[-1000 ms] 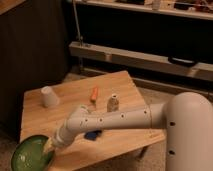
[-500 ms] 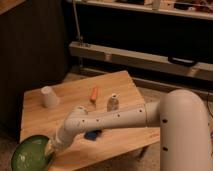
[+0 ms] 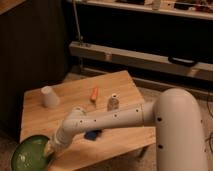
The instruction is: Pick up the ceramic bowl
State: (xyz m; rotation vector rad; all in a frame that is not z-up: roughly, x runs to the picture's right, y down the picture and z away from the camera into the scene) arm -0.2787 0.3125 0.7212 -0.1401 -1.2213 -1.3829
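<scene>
Claw (image 3: 50,148) at the near left corner of the wooden table (image 3: 120,90), against the right rim of the green ceramic bowl (image 3: 31,152); grip not yet made, and the bowl not yet raised, beyond the table edge. Grip and lift remain. White cup (image 3: 49,96), orange object (image 3: 94,93), small jar (image 3: 113,103) stand well apart.

Dim room, warm low light. Wooden worktop (image 3: 75,107), pale planks, square, set at an angle to the view. Dark panel or cabinet side (image 3: 30,50) behind it on the left. Along the back, a long pale horizontal rail or shelf (image 3: 140,57) against black shadow; a second lighter ledge (image 3: 150,9) higher up carries small indistinct items. Floor (image 3: 7,147) greyish, speckled.

The hand (image 3: 49,148) sits at the worktop's near left corner.
</scene>
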